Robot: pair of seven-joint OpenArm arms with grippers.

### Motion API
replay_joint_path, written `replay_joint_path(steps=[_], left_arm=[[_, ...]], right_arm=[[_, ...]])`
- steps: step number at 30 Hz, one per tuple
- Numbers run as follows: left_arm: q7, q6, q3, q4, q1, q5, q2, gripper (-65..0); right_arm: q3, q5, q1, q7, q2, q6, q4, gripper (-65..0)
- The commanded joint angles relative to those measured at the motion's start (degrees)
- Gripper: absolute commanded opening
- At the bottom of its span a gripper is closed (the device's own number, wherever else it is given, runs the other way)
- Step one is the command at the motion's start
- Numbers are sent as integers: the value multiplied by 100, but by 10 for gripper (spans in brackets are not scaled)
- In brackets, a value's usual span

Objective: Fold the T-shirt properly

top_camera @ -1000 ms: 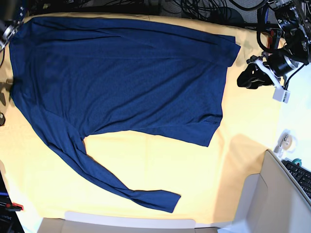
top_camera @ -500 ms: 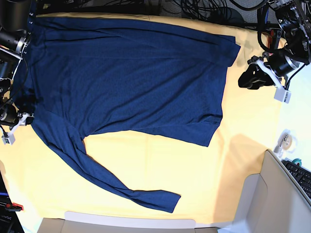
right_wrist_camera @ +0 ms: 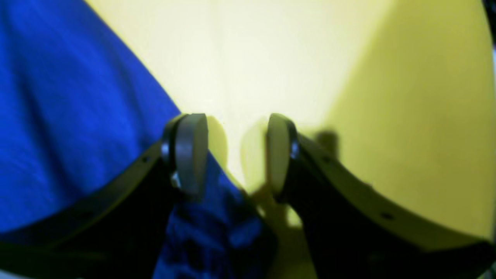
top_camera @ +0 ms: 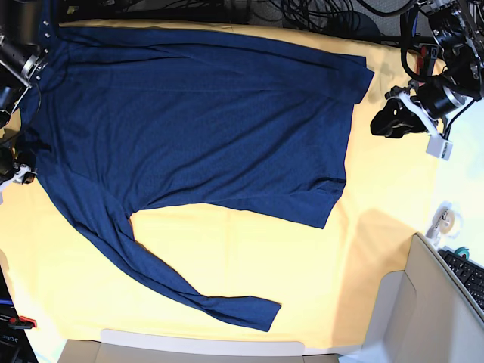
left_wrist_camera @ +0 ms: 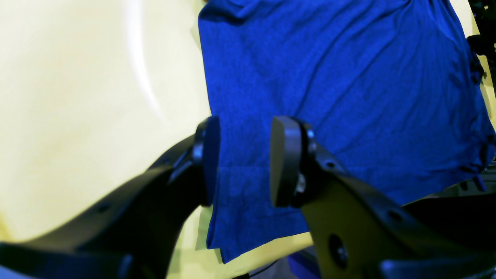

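Observation:
The dark navy T-shirt (top_camera: 197,121) lies spread flat on the yellow table cloth (top_camera: 249,257), one long sleeve (top_camera: 166,280) trailing toward the front edge. My left gripper (top_camera: 383,121) hovers just right of the shirt's hem, apart from it. In the left wrist view this gripper (left_wrist_camera: 242,159) is open, with T-shirt fabric (left_wrist_camera: 348,77) showing beyond the gap. My right gripper (top_camera: 13,170) sits at the shirt's left edge. The right wrist view shows it (right_wrist_camera: 236,155) open over bare cloth, the T-shirt's edge (right_wrist_camera: 58,97) by its left finger.
Cables (top_camera: 318,11) crowd the back edge. A grey panel (top_camera: 423,302) and a keyboard (top_camera: 469,276) stand at the front right, with a small white roll (top_camera: 446,219) beside them. Bare yellow cloth lies in front of the shirt's body.
The right arm has swung in at the left edge beside the shirt's shoulder and come down. The left arm and the shirt have barely moved.

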Motion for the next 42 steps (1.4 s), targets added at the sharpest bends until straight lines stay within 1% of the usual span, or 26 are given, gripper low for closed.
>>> replay_joint_path(steps=[1,4,14,17,23,27,32,35,39,42], left_arm=[[-39,-9,-37,86,-17,-93,-99,-434],[-39,-9,-37,86,-17,-93,-99,-434],[-30,-9,-54,86,1,-93,-99,-434],[-30,-9,-54,86,1,-93,-99,-434],[-30,-9,-46,86,1,-93,-99,-434],[-30,-9,-46,86,1,-93,-99,-434],[-30,-9,-37,86,1,-93,-99,-434],[-30,-9,-37,86,1,-93,-99,-434],[-30,-9,-37,86,1,-93,-99,-434],[-30,-9,-37,86,1,-93,-99,-434]], right_arm=[[-3,-131,43,-64,80,21,41,-400],[-12,-122,-36,-64,-51,21,76,-400],[-29,-105,-36,-99,-315,21,93,-400],[-38,-105,-54,-117,-403,21,252,-400],[-636,-96,-282,-117,-561,21,674,-400],[-724,-96,-370,-117,-658,21,867,-400],[-724,-96,-485,-126,-684,21,964,-400],[-724,-78,-572,-293,-693,21,1210,-400],[-724,273,-739,-398,-667,21,1509,-400],[-724,300,-748,-398,-658,21,1526,-400]])
